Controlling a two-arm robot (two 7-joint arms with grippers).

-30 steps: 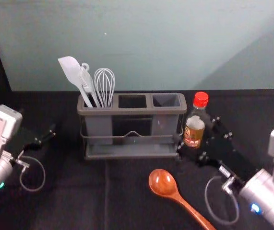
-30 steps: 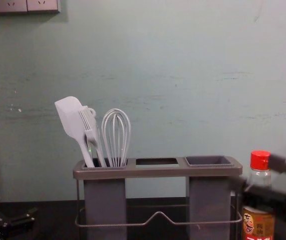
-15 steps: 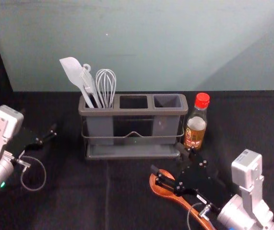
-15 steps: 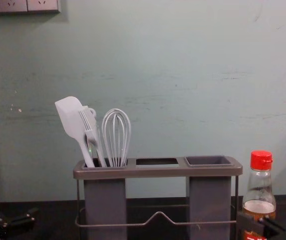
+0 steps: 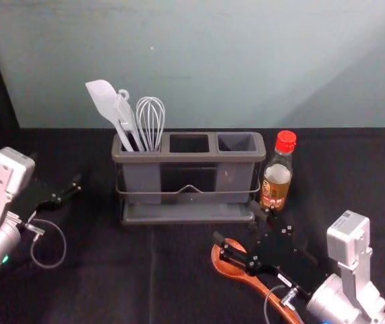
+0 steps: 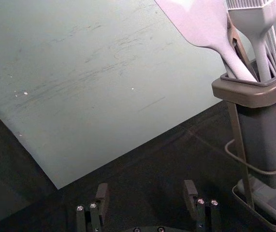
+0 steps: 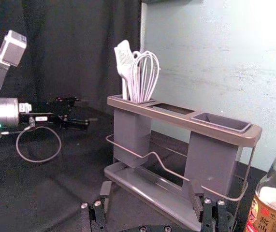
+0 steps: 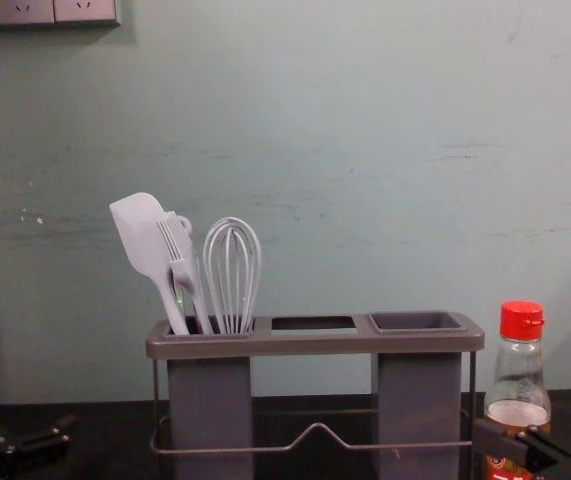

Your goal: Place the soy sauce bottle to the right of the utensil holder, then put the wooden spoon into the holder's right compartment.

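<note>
The soy sauce bottle with its red cap stands upright just right of the grey utensil holder. My right gripper is above the wooden spoon, in front of the holder's right end, and hides part of the spoon's handle. In the right wrist view that gripper is open with nothing between its fingers; the bottle is beside it. The holder's right compartment is empty in the chest view. My left gripper waits left of the holder; the left wrist view shows the gripper open.
A white spatula, a brush and a whisk stand in the holder's left compartment. Behind the black-covered table rises a pale green wall.
My right gripper has moved back from the bottle toward the front and left, over the spoon. The bottle stays standing beside the holder, and the left arm is still.
</note>
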